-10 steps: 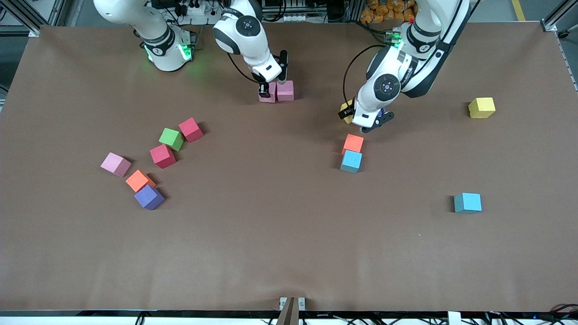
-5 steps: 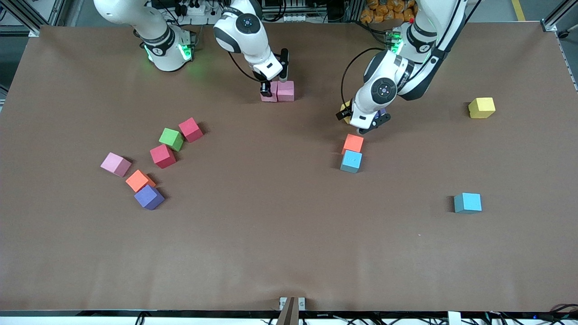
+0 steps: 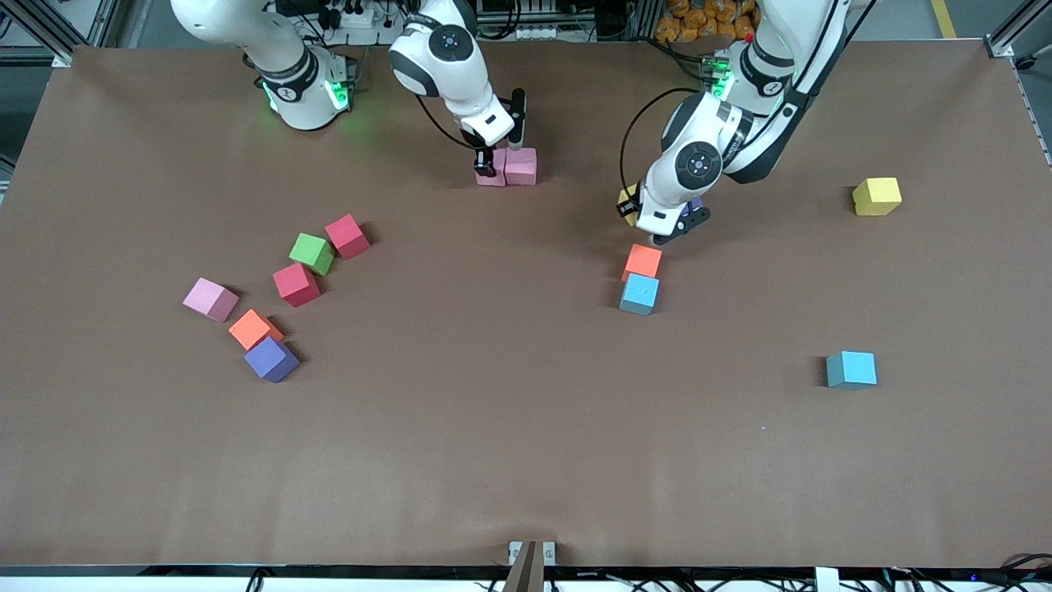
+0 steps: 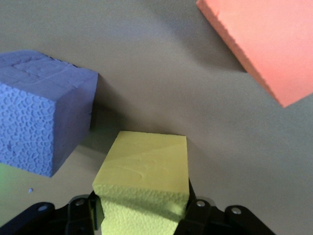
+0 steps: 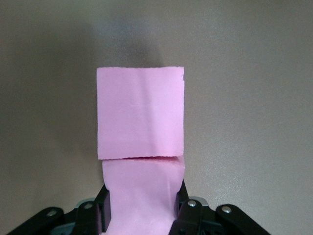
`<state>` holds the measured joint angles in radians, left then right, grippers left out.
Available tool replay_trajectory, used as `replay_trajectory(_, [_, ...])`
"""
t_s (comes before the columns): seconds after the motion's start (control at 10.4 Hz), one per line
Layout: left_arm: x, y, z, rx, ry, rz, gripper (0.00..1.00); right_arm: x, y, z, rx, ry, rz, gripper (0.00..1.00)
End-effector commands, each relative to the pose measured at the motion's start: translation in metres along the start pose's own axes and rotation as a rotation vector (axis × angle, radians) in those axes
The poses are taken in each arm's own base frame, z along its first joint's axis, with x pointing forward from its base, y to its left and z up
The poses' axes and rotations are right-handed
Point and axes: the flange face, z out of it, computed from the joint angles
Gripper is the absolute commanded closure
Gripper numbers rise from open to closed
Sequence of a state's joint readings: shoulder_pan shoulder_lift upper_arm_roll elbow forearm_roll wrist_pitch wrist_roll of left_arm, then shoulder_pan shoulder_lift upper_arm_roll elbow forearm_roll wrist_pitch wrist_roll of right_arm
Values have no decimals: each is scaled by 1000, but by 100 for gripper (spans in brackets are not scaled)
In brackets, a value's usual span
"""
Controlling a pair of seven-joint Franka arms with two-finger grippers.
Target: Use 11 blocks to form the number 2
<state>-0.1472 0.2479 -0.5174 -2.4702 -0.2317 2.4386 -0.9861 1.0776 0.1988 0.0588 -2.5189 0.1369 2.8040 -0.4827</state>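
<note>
The blocks lie scattered over the brown bench [image 3: 526, 460]. Toward the right arm's end sit a pink block [image 3: 210, 298], an orange block [image 3: 253, 329] and a purple block [image 3: 270, 359] close together, with two red blocks [image 3: 296, 284] [image 3: 347, 236] flanking a green cube [image 3: 312, 252]. Near the robots' bases, two pink blocks stand side by side and touching: the right hand [image 5: 142, 205] grips one of them [image 5: 141, 196], pressed up against its neighbour [image 5: 140, 112], which shows in the front view too [image 3: 520, 165].

The left hand [image 4: 142, 208] is down at the bench with its fingers closing on the sides of a yellow block [image 4: 144, 176]. Just beside that block is a second purple block [image 4: 44, 117], mostly hidden under the arm in the front view. Nearer the front camera, another orange block [image 3: 642, 261] touches a light blue block [image 3: 639, 293]. Toward the left arm's end, a second yellow block [image 3: 876, 196] and a second light blue block [image 3: 851, 369] stand alone, well apart from one another.
</note>
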Motion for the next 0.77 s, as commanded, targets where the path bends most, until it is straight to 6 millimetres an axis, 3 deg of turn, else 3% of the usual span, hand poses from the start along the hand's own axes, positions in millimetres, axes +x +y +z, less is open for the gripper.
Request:
replay_trajectory(0.0, [-5, 0, -4, -23, 3, -33, 68, 1, -9, 5, -3, 9, 20, 0])
replay_trajectory(0.38, [-21, 19, -60, -100, -31, -271, 70, 4, -8, -3, -8, 23, 18, 0])
replay_trajectory(0.67, [-62, 35, -58, -112, -103, -495, 70, 3, -9, -2, -8, 23, 21, 0])
